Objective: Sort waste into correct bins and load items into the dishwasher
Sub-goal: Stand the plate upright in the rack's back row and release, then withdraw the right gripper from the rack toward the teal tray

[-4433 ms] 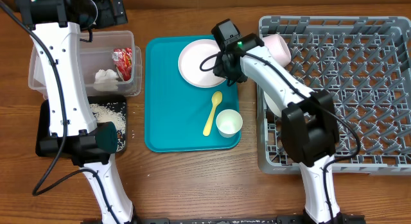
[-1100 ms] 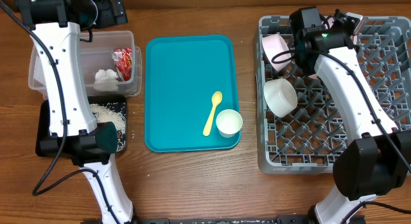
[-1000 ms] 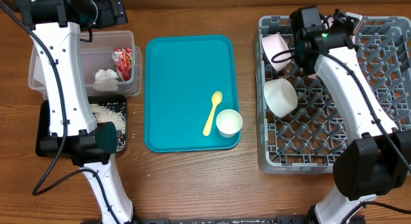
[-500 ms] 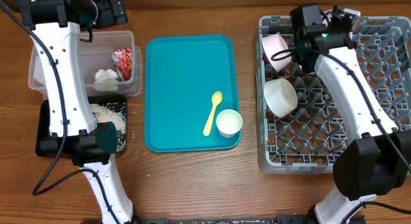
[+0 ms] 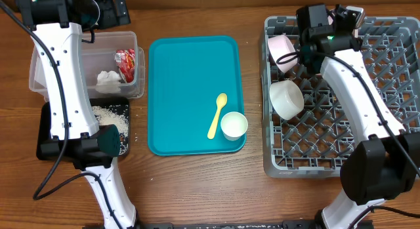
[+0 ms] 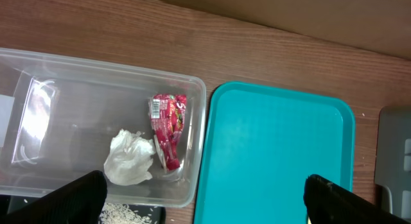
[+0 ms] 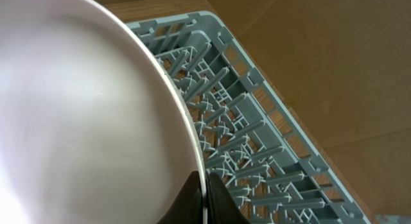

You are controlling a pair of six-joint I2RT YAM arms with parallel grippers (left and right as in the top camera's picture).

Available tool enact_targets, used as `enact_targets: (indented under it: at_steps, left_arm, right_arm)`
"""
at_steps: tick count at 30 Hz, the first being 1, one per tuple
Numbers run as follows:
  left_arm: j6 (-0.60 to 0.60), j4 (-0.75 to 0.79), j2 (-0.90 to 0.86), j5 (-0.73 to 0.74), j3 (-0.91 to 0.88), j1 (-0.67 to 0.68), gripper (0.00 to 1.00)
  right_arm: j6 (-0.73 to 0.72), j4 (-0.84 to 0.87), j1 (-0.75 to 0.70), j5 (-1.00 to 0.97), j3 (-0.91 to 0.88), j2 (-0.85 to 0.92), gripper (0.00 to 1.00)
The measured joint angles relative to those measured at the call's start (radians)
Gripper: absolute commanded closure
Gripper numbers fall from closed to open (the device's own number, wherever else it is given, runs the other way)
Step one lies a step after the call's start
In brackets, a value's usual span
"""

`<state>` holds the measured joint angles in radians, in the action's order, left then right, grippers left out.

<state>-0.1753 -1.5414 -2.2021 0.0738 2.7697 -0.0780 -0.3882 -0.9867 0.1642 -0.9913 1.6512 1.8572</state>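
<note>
My right gripper (image 7: 204, 199) is shut on the rim of the round pale plate (image 7: 83, 121) and holds it on edge over the back left of the grey dish rack (image 5: 387, 91). In the overhead view the plate (image 5: 350, 14) shows edge-on at the gripper (image 5: 338, 22). A pink bowl and a white bowl (image 5: 283, 48) (image 5: 287, 98) lie in the rack. The yellow spoon (image 5: 217, 115) and small white cup (image 5: 233, 125) rest on the teal tray (image 5: 190, 91). My left gripper (image 6: 205, 208) is open and empty above the clear tub (image 6: 192, 95), which holds the red wrapper (image 6: 168, 128) and white napkin (image 6: 131, 158).
The black tray (image 5: 46, 134) with white rice grains (image 5: 110, 113) lies in front of the clear tub, partly under my left arm. Wooden table shows between the teal tray and the rack, and along the front edge.
The plate left the teal tray and now hangs over the rack in my right gripper. In the last second it shifted slightly toward the rack's back edge. The left arm has not moved.
</note>
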Motion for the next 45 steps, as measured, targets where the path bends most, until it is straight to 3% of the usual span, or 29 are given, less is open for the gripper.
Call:
enact_targets:
  at_steps: [22, 25, 26, 27, 32, 34, 39, 45]
  left_arm:
    - [0.0, 0.0, 0.0, 0.0, 0.0, 0.0, 0.0]
    - [0.0, 0.0, 0.0, 0.0, 0.0, 0.0, 0.0]
    - [0.0, 0.0, 0.0, 0.0, 0.0, 0.0, 0.0]
    - [0.0, 0.0, 0.0, 0.0, 0.0, 0.0, 0.0]
    - [0.0, 0.0, 0.0, 0.0, 0.0, 0.0, 0.0]
    - [0.0, 0.0, 0.0, 0.0, 0.0, 0.0, 0.0]
    - [0.0, 0.0, 0.0, 0.0, 0.0, 0.0, 0.0]
    - [0.0, 0.0, 0.0, 0.0, 0.0, 0.0, 0.0]
  right_arm:
    - [0.098, 0.101, -0.001, -0.07, -0.039, 0.0, 0.95]
    - [0.101, 0.08, -0.001, -0.053, -0.039, 0.0, 0.82]
    - [0.102, 0.072, -0.001, -0.043, -0.039, 0.0, 0.66]
    - [0.098, 0.067, -0.001, -0.031, -0.039, 0.0, 0.6]
    - [0.107, 0.055, 0.0, 0.034, -0.04, 0.0, 0.58]
    - [0.105, 0.059, -0.001, 0.054, -0.04, 0.0, 0.52]
    - [0.103, 0.031, -0.001, 0.085, -0.021, 0.0, 0.19]
    - [0.146, -0.108, 0.0, 0.159, 0.195, -0.005, 0.09]
